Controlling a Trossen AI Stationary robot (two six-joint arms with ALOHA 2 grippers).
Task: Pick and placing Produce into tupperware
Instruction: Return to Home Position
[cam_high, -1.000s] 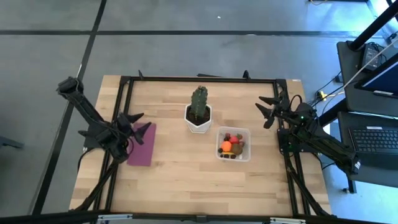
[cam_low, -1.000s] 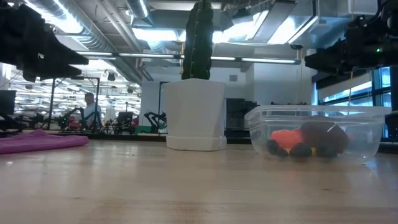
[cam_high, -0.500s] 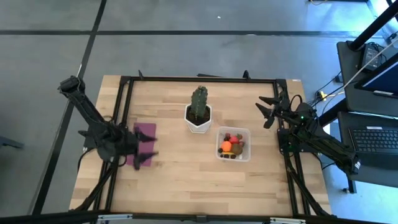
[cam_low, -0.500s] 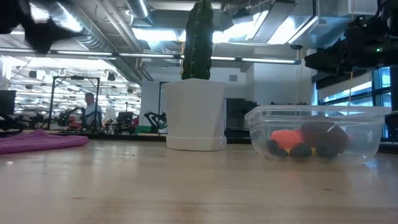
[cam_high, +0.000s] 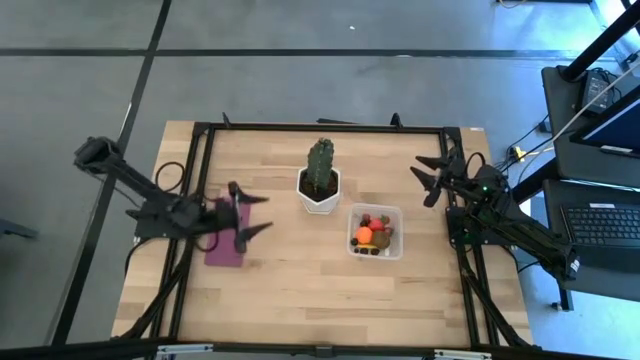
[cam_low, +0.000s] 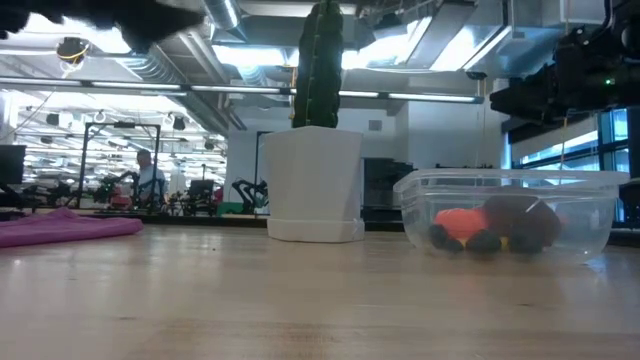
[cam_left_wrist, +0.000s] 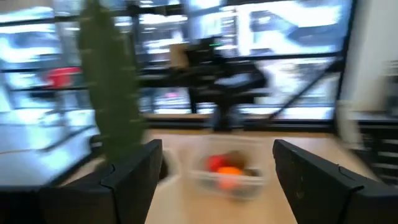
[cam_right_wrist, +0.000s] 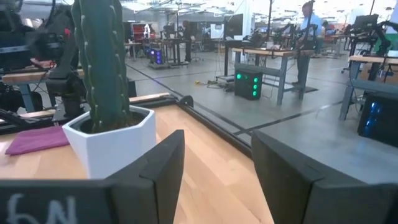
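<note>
The tupperware (cam_high: 375, 232) is a small clear box standing on the table right of centre, also in the low view (cam_low: 510, 215). The produce (cam_high: 372, 233) lies inside it: an orange piece, small red ones, dark berries and a brown oval, seen through the wall in the low view (cam_low: 490, 228). My left gripper (cam_high: 262, 213) hovers open above the purple mat, fingers pointing toward the table's right. Its wrist view shows the box (cam_left_wrist: 227, 171) ahead between its fingers (cam_left_wrist: 130, 180). My right gripper (cam_high: 420, 182) waits open near the right edge, beyond the box.
A green cactus in a white hexagonal pot (cam_high: 319, 182) stands just beyond and to the left of the box. A flat purple mat (cam_high: 225, 248) lies under my left gripper. A black frame (cam_high: 320, 127) runs round the table. Bare wood lies along the near edge.
My left gripper has swung over the purple mat, first toward the near edge, then toward the table's right. It has turned and now faces the cactus and the tupperware, staying open. The box and its contents have not moved.
</note>
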